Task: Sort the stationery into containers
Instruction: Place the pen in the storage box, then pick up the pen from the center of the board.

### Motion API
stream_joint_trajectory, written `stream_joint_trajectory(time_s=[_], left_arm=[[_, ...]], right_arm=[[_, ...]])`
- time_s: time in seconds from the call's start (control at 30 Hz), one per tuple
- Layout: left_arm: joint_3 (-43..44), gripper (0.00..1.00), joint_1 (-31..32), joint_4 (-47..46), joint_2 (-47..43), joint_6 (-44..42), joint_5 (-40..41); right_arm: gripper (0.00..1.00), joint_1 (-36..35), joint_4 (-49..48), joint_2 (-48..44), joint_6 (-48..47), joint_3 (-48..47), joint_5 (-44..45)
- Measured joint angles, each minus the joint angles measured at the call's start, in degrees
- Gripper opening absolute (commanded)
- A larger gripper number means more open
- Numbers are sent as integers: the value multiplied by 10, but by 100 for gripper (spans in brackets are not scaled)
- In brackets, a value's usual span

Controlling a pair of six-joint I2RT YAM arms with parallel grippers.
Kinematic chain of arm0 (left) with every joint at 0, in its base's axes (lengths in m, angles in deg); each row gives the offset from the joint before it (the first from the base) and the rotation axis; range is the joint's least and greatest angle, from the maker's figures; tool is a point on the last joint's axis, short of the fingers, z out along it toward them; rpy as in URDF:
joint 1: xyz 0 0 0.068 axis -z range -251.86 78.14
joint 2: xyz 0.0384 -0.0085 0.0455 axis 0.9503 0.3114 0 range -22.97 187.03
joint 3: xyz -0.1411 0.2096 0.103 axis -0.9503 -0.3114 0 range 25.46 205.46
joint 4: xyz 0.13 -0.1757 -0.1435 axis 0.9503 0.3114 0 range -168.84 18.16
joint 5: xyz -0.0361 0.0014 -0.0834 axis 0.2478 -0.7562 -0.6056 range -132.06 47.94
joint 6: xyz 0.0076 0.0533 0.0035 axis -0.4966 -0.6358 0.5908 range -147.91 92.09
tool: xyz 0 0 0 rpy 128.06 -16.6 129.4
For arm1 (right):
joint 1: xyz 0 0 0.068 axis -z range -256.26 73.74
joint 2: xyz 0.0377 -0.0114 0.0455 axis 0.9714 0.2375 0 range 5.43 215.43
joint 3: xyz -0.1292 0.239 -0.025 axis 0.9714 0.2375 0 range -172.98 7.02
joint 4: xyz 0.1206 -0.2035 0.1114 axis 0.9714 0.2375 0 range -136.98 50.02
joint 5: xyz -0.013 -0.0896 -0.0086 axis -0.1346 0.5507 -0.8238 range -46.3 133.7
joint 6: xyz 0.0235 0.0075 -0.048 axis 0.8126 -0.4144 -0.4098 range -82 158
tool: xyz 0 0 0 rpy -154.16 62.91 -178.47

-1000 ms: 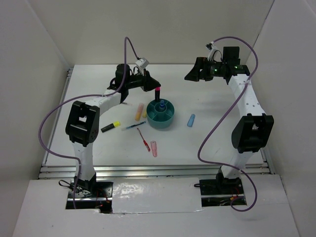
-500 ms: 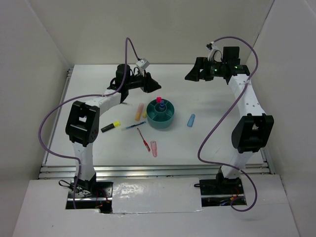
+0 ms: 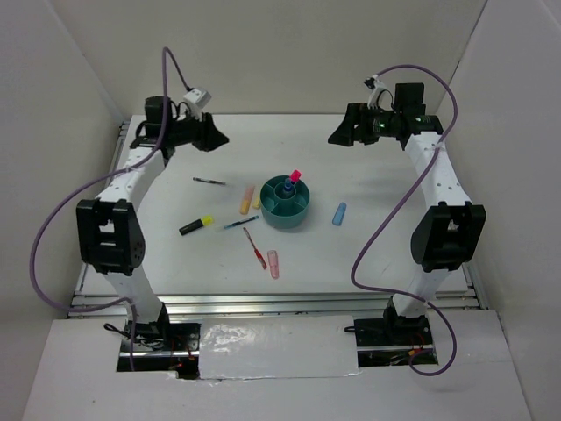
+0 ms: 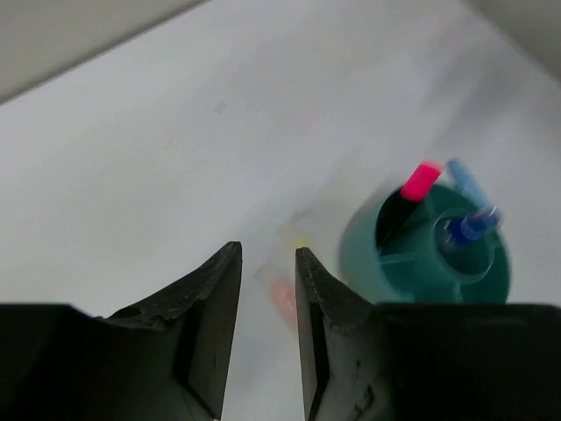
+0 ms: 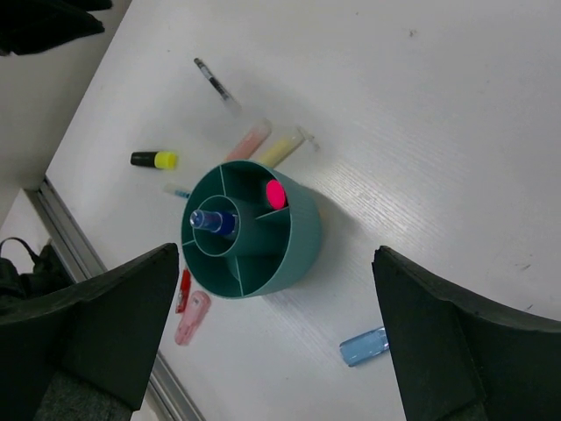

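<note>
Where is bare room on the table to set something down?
Bare: the far strip between the organiser and the back wall, and the patch right of the light-blue marker. Crowded: left and near-left of the organiser, from the dark pen to the pink marker.

Smooth teal plastic bowl (image 5: 302, 232), matt white tabletop (image 5: 438, 105), matt black plastic left claw (image 4: 267, 263)

Marker (image 3: 295, 176) and pen (image 3: 287, 186) in organiser (image 3: 289, 216)
</note>
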Motion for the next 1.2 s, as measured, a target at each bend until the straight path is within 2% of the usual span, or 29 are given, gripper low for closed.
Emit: stream_joint_trajectory(time_s=[0.1, 0.23, 0.4, 0.57, 0.9, 1.07, 1.2], left_arm=[[-5, 44, -55, 158, -47, -142, 16], [-62, 46, -65, 319, -106, -305, 51], [-160, 48, -49, 424, -113, -418, 103], [-198, 50, -49, 451, -90, -445, 152], [-199, 48, -49, 407, -43, -443, 231], [-198, 48, -49, 394, -17, -443, 248], [-198, 44, -48, 389, -5, -443, 250]], right_arm=[[97, -8, 9, 0, -23, 0, 2], [96, -37, 19, 0, -49, 0, 5], [96, -71, 24, 1, -62, 0, 5], [96, -83, 28, 10, -71, -2, 9], [96, -95, 28, 18, -73, -2, 18], [96, -98, 28, 18, -75, -3, 20], [95, -98, 28, 18, -76, -3, 23]])
